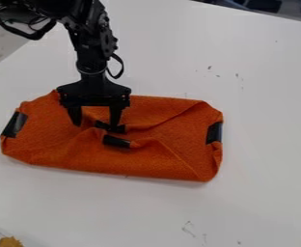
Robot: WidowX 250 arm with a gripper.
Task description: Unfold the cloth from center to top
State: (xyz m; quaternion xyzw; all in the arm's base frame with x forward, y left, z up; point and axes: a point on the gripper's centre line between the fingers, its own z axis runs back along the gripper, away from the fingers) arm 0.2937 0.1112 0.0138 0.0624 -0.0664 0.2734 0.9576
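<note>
The black gripper point(95, 123) hangs over the left-middle part of the orange cloth point(56, 149), its two fingers spread apart. The cloth lies folded into a wide bundle, with folded flaps meeting near its middle. Two black tape pieces mark those flaps: one point(116, 141) just below and right of the fingers, the other beside the right fingertip. More black tape is on the cloth's left end and right end. Whether the fingertips touch the fabric I cannot tell.
The white table point(263, 125) extends around the cloth, with its far edge at the top right. A yellowish-brown object point(10, 241) is at the bottom left corner. Dark cables hang at the upper left.
</note>
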